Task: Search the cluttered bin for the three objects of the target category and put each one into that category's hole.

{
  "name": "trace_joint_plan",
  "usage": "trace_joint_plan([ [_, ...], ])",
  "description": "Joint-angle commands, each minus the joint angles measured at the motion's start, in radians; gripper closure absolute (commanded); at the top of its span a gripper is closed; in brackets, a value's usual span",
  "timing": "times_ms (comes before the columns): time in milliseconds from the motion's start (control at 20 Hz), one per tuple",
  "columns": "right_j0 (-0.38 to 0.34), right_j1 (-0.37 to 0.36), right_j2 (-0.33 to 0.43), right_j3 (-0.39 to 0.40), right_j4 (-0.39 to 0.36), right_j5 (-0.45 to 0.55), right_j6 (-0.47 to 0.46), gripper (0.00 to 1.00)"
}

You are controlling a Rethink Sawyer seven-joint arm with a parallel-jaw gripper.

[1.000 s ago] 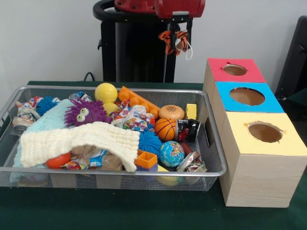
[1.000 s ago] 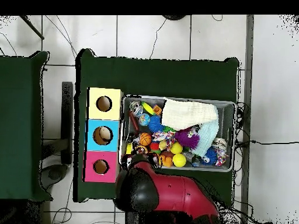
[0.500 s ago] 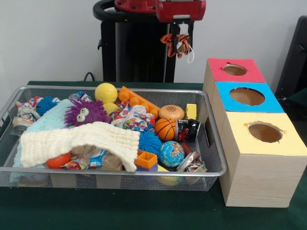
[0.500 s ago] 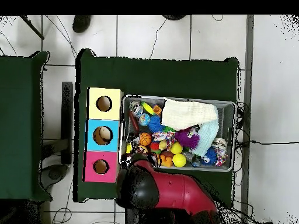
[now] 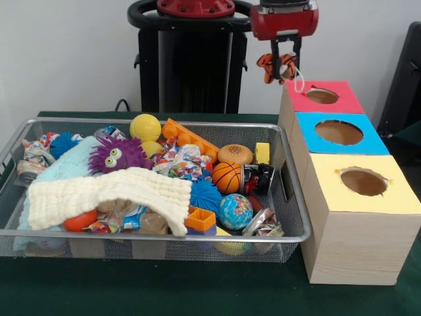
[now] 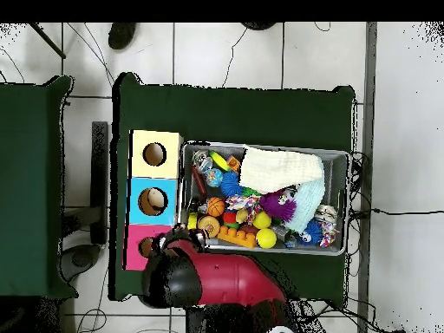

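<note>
Wire mesh bin (image 5: pixel 297 227): set on the green tabletop (image 5: pixel 164 289), heaped full. Contents: cream knitted cloth (image 5: pixel 112 194) over a pale blue one, purple spiky ball with eyes (image 5: pixel 118 154), yellow ball (image 5: pixel 145 126), orange block plate (image 5: pixel 191 139), burger toy (image 5: pixel 235 154), basketball (image 5: pixel 226 177), globe ball (image 5: pixel 235 210), blue spiky ball (image 5: pixel 205 195), crumpled wrappers; no duck or bear can be made out. Three wooden boxes in a row just beside the bin, running from the tabletop's robot-side edge toward the opposite edge: red box (image 5: pixel 335 104), its round hole (image 5: pixel 321 96) uncovered; blue box (image 5: pixel 339 135); yellow box (image 5: pixel 365 191). Tool (image 5: pixel 284 58): fingers closed on the striped plush tiger (image 5: pixel 276 68), which hangs in the air at the red box's bin-side edge, short of the hole, a white cord dangling below it. Overhead, the arm (image 6: pixel 208 282) covers part of the red box. Bare green cloth lies along the edge farthest from the robot.
</note>
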Motion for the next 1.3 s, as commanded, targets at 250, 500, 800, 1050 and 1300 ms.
trace_joint_plan([
  [250,0.129,0.021,-0.093,-0.093,0.087,0.012,0.266,1.0],
  [500,0.158,0.04,-0.139,-0.109,0.077,0.026,0.231,1.0],
  [800,0.204,0.067,-0.221,-0.134,0.024,0.024,0.19,1.0],
  [1050,0.21,0.091,-0.236,-0.148,0.034,0.027,0.179,1.0],
  [1300,0.188,0.104,-0.227,-0.125,0.036,-0.012,0.163,1.0],
])
